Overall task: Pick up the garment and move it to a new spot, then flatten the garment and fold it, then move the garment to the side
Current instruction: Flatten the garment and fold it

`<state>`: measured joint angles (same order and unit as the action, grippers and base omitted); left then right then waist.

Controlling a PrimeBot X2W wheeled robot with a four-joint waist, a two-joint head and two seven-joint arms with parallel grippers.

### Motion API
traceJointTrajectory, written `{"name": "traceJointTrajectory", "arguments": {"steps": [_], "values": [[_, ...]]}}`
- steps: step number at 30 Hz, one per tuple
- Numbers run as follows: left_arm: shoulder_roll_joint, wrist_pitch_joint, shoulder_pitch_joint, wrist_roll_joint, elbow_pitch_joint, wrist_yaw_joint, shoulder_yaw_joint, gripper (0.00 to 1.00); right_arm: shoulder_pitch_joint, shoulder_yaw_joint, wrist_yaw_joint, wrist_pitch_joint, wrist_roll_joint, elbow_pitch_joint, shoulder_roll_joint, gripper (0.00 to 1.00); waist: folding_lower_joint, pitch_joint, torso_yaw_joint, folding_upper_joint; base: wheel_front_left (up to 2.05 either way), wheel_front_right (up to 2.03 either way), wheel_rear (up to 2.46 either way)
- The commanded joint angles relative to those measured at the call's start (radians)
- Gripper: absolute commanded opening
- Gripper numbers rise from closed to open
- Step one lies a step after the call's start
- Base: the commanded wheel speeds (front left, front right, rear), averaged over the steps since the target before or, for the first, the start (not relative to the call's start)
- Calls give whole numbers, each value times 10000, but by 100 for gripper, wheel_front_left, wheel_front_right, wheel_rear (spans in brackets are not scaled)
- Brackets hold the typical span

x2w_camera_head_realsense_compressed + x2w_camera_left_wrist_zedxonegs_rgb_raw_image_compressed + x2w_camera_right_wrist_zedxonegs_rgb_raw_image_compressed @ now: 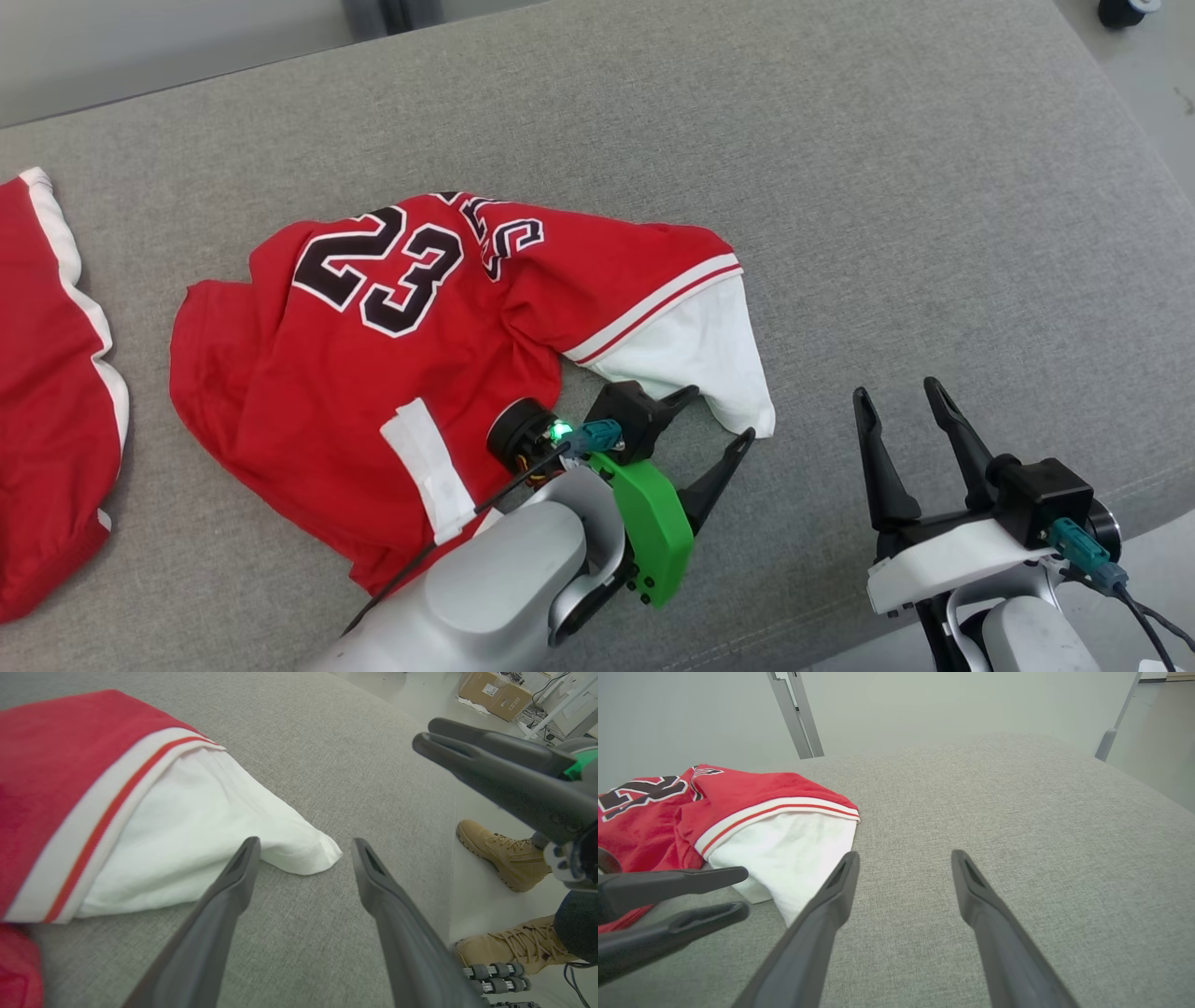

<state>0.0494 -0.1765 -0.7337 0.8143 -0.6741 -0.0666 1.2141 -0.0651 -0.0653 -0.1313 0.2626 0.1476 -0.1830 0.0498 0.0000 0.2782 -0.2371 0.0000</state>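
Looked like a robotics lab or test rm, not a home. Work surface was a big tabletop [840, 187] wrapped in grey fabric, on a bare pale floor [481, 905] w/ plain pale walls [948, 704] behind. Slanted metal frame posts [796, 714] stood past its far edge, w/ another metal leg [1115, 723] off to one side. In the bg: a cardboard box [495, 693] on the floor, loose cables [532, 716] by white furniture, a black caster [1128, 11]. A person in tan work boots [502, 856] stood right beside the tabletop.
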Motion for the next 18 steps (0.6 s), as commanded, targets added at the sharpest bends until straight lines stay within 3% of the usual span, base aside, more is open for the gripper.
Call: {"name": "traceJointTrajectory", "arguments": {"steps": [1, 6, 10, 14, 18], "values": [[62, -72, 168, 108, 42, 50, -44, 100, 128, 16, 11, 34, 17, 3, 13, 100, 0, -69, -27, 0, 0, 0, 0], [501, -719, 584, -127, 596, 582, -478, 100, 329, 146, 13, 34, -42, 38, 13, 100, 0, -377, -19, 0, 0, 0, 0], [1090, -889, 1524, -917, 2311, 1569, -1943, 100, 585, 374, 13, 34, -171, 201, 12, 100, 0, -754, 197, 0, 0, 0, 0], [1581, -886, 2831, -2118, 3933, 2158, -3521, 100, 738, 549, 11, 34, -343, 427, 12, 100, 0, -1020, 505, 0, 0, 0, 0], [1768, -886, 4312, -3151, 4926, 2475, -4940, 100, 867, 731, 13, 34, -549, 624, 16, 100, 0, -1331, 863, 0, 0, 0, 0]]}}
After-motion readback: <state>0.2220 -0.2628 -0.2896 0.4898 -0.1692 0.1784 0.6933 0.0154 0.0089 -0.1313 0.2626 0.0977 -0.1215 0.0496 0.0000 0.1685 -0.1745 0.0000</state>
